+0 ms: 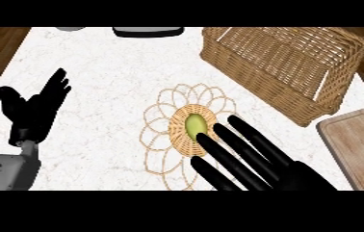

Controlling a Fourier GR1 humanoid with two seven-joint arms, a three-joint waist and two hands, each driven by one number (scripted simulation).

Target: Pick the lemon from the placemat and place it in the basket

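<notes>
A yellow-green lemon [195, 124] lies on the woven centre of a round wicker placemat [160, 125] with looped petal edges. My right hand [259, 161] comes in from the lower right, open, its straight fingers lying over the mat's right side with the tips just beside the lemon. A large rectangular wicker basket [284, 62] stands at the upper right, apart from the mat. My left hand [35, 110] rests open at the left edge, fingers up.
A wooden cutting board [344, 144] lies at the right edge below the basket. A dark flat object [148, 32] and a grey object [70, 29] show at the counter's far edge. Wooden surface borders the white counter at the upper left.
</notes>
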